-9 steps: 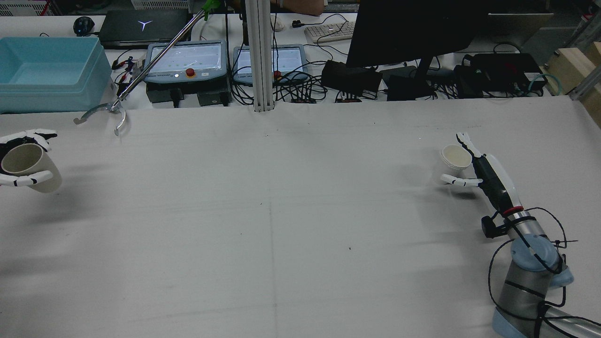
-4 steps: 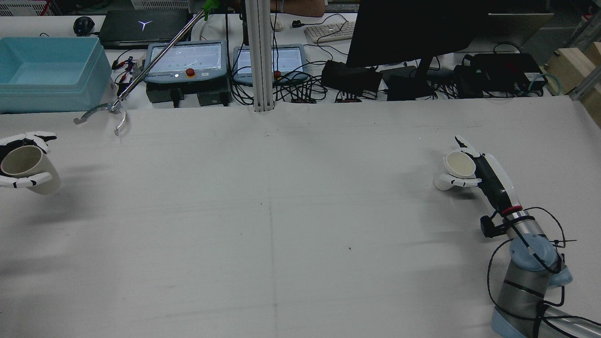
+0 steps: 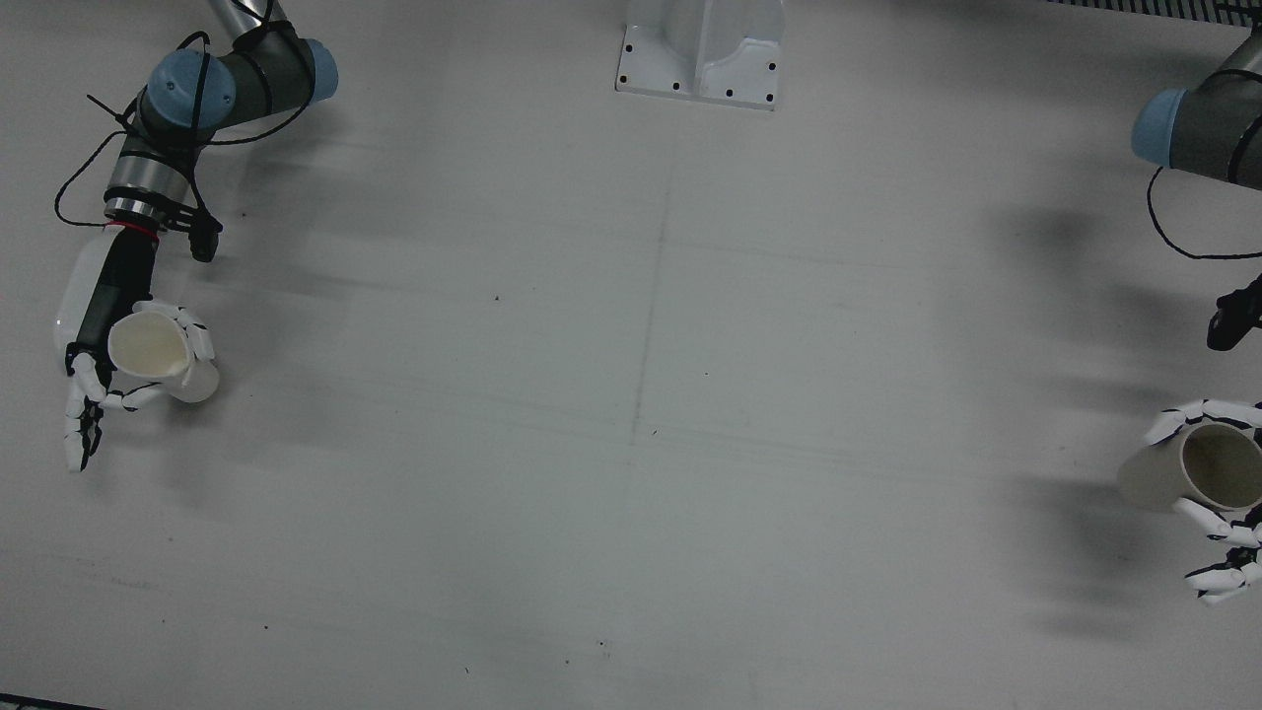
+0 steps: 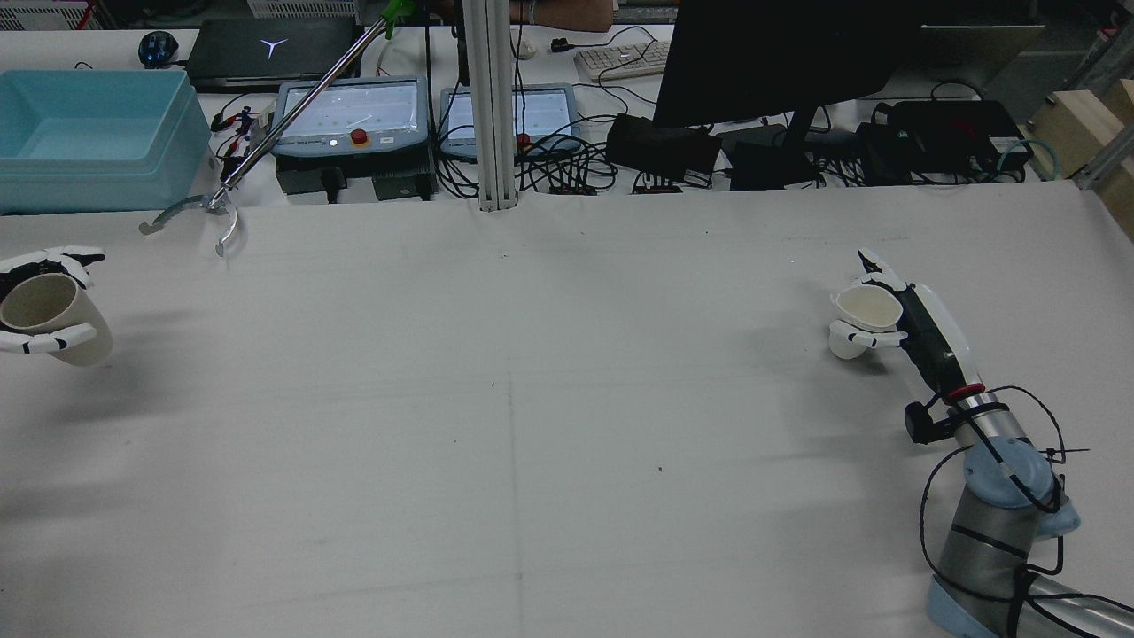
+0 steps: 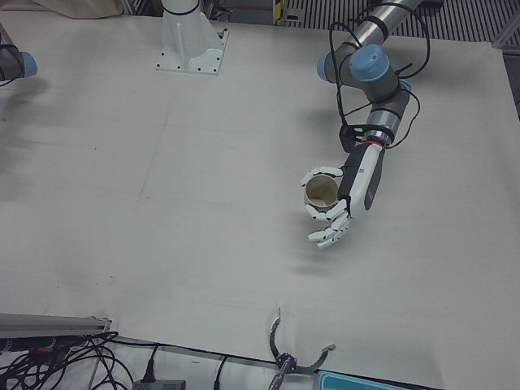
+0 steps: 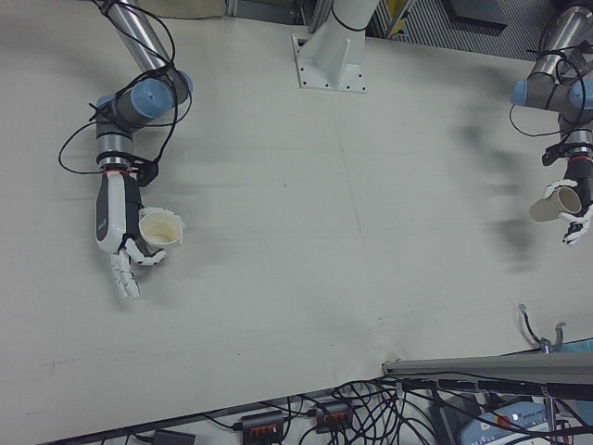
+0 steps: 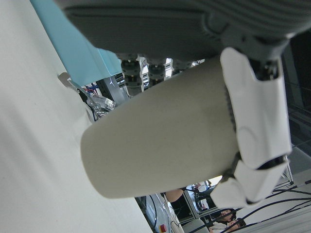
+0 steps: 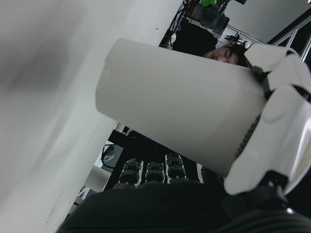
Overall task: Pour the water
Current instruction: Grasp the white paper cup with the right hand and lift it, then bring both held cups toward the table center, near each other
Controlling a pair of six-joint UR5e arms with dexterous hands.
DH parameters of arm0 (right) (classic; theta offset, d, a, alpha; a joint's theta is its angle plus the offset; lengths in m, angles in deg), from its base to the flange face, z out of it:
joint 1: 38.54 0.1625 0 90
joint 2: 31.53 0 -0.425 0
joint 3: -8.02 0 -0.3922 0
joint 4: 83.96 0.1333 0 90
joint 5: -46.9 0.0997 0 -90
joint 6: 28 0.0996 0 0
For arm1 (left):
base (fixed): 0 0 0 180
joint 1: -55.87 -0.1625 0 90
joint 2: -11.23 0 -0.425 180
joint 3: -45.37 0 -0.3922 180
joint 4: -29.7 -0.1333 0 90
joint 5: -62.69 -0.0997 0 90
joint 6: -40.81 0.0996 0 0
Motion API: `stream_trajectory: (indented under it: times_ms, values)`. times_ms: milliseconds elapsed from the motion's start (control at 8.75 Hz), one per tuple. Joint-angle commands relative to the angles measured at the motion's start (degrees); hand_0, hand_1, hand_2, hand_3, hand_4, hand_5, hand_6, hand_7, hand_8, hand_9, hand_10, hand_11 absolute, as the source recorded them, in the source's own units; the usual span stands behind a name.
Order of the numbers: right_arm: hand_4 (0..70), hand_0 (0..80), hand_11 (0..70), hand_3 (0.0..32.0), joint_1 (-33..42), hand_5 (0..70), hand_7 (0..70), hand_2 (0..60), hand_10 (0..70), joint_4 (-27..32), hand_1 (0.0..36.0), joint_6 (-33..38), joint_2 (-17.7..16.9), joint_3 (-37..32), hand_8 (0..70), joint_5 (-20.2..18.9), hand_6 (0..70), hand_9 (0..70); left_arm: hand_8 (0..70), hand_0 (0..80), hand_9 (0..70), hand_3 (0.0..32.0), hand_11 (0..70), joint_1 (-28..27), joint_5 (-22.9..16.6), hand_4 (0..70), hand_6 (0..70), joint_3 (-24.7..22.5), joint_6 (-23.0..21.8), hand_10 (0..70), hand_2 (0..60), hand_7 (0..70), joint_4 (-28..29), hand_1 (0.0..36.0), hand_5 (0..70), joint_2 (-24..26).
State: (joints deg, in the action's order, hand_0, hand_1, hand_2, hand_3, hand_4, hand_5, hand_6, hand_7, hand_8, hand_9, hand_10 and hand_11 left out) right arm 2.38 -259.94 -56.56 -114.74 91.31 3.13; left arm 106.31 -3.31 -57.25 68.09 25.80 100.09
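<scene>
My left hand (image 5: 359, 180) is shut on a beige paper cup (image 5: 322, 193), held upright above the table at its left edge in the rear view (image 4: 62, 323). The left hand view shows that cup (image 7: 160, 141) in the fingers. My right hand (image 4: 926, 332) is shut on a white paper cup (image 4: 864, 315) over the table's right side, held upright. The front view shows this white cup (image 3: 163, 353) at the left and the beige cup (image 3: 1178, 468) at the right edge. I see no water in either cup.
A metal reach-grabber (image 4: 208, 208) rests on the far left of the table, beside a light-blue bin (image 4: 93, 133). An aluminium post (image 4: 490, 106), teach pendants (image 4: 350, 115), a monitor and cables line the far edge. A white pedestal (image 3: 702, 49) stands between the arms.
My right hand closed on the white cup, which stood upright a second ago, and lifted it a little. The left hand with the beige cup drifted slightly left.
</scene>
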Motion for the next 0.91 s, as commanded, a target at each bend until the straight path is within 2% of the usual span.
stream_trajectory:
  times_ms: [0, 114, 229, 343, 571, 800]
  values:
    - [34.3, 46.8, 7.8, 0.0, 4.60, 70.0, 12.0, 37.8, 4.9, -6.97, 16.7, -0.35, -0.20, 13.51, 3.7, -0.79, 7.8, 7.5, 11.6, 53.1, 18.5, 0.0, 17.0, -0.33, -0.09, 37.6, 15.7, -0.82, 0.05, 9.9, 60.0, 26.3, 0.12, 36.0, 67.3, 0.34]
    - [34.2, 47.0, 7.7, 0.0, 4.95, 70.0, 12.8, 38.2, 4.8, -9.88, 17.2, -0.53, 0.15, 17.40, 3.7, -0.79, 8.4, 7.5, 11.7, 53.0, 18.6, 0.0, 16.9, -1.04, -0.96, 38.0, 15.9, -1.26, 0.57, 9.9, 60.0, 26.6, -0.06, 36.0, 67.7, 0.78]
    - [33.3, 47.4, 7.6, 0.0, 5.04, 70.0, 13.3, 37.9, 4.7, -10.78, 17.7, -0.88, 0.50, 19.87, 3.7, -0.79, 8.7, 7.5, 11.9, 52.8, 18.9, 0.0, 17.0, -0.69, -3.84, 38.8, 16.3, -1.18, 2.49, 9.9, 60.0, 27.2, -0.06, 36.0, 68.9, 2.70]
    - [32.1, 47.7, 7.3, 0.0, 5.22, 70.0, 13.7, 38.5, 4.4, -10.88, 18.4, -1.49, 0.77, 21.12, 3.6, -0.79, 9.1, 7.3, 12.1, 53.2, 19.2, 0.0, 17.0, -0.86, -4.39, 39.7, 16.9, -1.18, 4.16, 9.9, 60.0, 27.9, -0.84, 36.0, 70.0, 6.03]
    - [31.8, 48.2, 7.1, 0.0, 5.40, 70.0, 15.6, 48.8, 4.1, -11.75, 21.9, -1.76, 0.86, 23.14, 3.6, -1.14, 10.4, 7.3, 12.6, 54.8, 19.9, 0.0, 17.7, -2.53, -5.36, 41.0, 17.6, -0.57, 6.37, 10.4, 60.0, 28.5, -4.52, 36.0, 70.0, 13.40]
    - [30.9, 48.7, 6.8, 0.0, 5.66, 70.0, 16.2, 50.6, 3.9, -12.37, 23.0, -1.84, 1.47, 24.55, 3.1, -1.05, 10.6, 6.7, 12.9, 54.7, 20.3, 0.0, 17.9, -7.08, -5.36, 41.0, 17.8, -0.13, 6.73, 10.5, 60.0, 29.1, -8.30, 36.0, 70.0, 19.13]
